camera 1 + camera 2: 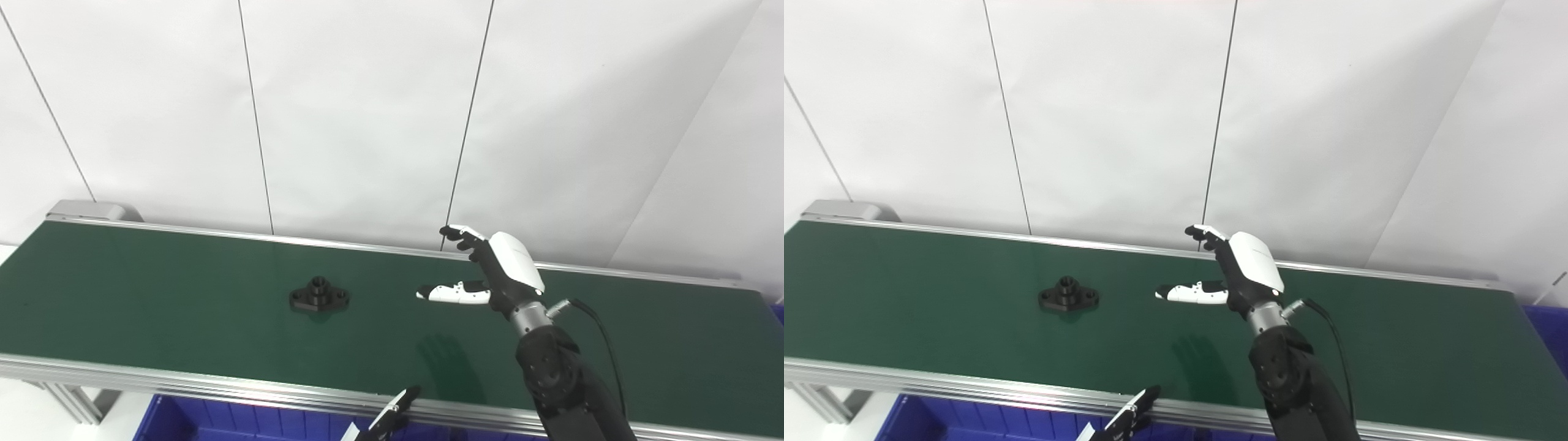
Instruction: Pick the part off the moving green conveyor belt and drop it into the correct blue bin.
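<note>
A small black flanged part (319,296) lies flat on the green conveyor belt (153,294), left of centre. My right hand (490,269) hovers above the belt to the right of the part, well apart from it, open with fingers and thumb spread and nothing held. Only the tips of my left hand (392,413) show at the bottom edge, in front of the belt's near rail; its state cannot be made out.
A blue bin (233,422) sits below the belt's near aluminium rail (184,380) at the bottom left. Another blue bin edge (776,313) shows at the far right. A white panelled wall stands behind the belt.
</note>
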You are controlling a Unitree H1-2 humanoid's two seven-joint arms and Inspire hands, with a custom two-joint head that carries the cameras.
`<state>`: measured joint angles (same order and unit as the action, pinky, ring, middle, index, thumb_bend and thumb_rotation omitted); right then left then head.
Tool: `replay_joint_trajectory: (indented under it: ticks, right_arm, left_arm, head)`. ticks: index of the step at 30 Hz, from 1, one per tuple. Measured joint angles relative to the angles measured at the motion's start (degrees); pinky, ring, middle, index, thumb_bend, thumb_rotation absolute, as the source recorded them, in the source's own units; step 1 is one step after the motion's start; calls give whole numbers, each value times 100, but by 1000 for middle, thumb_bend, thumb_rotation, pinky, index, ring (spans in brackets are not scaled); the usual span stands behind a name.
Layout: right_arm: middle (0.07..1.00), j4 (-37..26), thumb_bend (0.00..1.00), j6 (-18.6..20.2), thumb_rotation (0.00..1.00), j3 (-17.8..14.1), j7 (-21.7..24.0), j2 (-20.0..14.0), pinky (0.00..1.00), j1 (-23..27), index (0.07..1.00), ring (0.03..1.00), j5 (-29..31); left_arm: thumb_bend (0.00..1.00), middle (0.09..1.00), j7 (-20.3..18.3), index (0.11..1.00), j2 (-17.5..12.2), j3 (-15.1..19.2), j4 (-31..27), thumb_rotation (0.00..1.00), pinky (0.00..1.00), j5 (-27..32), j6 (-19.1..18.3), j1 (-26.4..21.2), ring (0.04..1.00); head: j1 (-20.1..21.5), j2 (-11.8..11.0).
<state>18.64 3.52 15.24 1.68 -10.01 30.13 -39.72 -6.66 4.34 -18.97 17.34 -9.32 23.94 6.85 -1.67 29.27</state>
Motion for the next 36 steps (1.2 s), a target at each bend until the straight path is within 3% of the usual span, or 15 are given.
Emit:
replay_joint_trajectory:
  ticks: [4, 11, 19, 25, 36]
  right_arm:
    - [808, 330, 989, 58, 621, 297, 26, -15, 700, 180, 827, 780, -255]
    - [835, 818, 1000, 212, 630, 519, 87, 58, 722, 522, 839, 806, -349]
    - [837, 1405, 1000, 341, 611, 769, 7, 212, 859, 724, 835, 842, -405]
    - [831, 1699, 1000, 339, 630, 960, -112, 219, 840, 826, 832, 831, -418]
    - [831, 2156, 1000, 337, 607, 1104, -248, 286, 794, 994, 840, 821, -376]
  left_arm:
    - [1000, 972, 61, 949, 3, -1, 30, 1000, 942, -76, 33, -7, 991]
    - [981, 977, 181, 951, 3, -63, 83, 1000, 912, -177, 59, -48, 971]
    - [991, 969, 290, 953, 4, -119, 100, 1000, 930, -346, 60, -77, 969]
    - [975, 963, 401, 949, -1, -160, 95, 999, 887, -424, 60, -83, 951]
    - [956, 958, 462, 942, -8, -230, 93, 984, 895, -498, 60, -91, 949]
  head:
    - [-53, -17]
    - [-149, -26]
    - [-255, -35]
    - [-334, -18]
    - [-422, -26]
